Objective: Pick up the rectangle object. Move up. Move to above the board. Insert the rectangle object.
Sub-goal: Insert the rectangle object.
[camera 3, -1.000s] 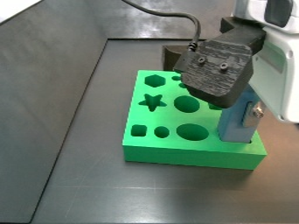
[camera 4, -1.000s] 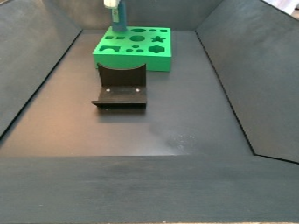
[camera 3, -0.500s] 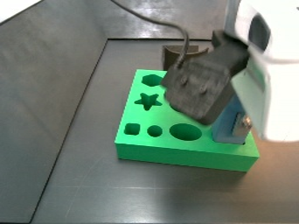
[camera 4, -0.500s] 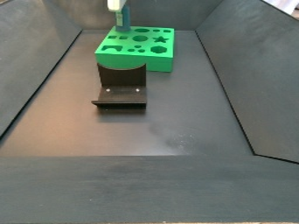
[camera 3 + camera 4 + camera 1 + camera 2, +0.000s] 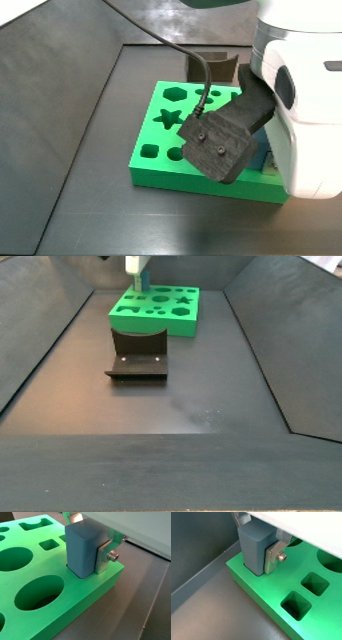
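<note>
The rectangle object (image 5: 83,549) is a slim light-blue block standing upright with its lower end in a cutout at a corner of the green board (image 5: 40,607). My gripper (image 5: 85,556) is shut on it; one silver finger (image 5: 103,556) presses its side. Both wrist views show this, with the block (image 5: 254,547), finger (image 5: 274,558) and board (image 5: 298,619) in a wrist view. In a side view the arm's dark wrist body (image 5: 225,146) hides the block over the board (image 5: 166,145). In a side view the block (image 5: 132,271) stands on the board's (image 5: 160,314) far corner.
The dark fixture (image 5: 138,361) stands on the floor in front of the board, and shows behind it in a side view (image 5: 218,67). Dark sloping bin walls (image 5: 47,346) enclose the floor. A black cable (image 5: 160,35) hangs above the board.
In a side view the arm's wrist body has swung down across the block and now hides it. The block stays gripped at the same board corner.
</note>
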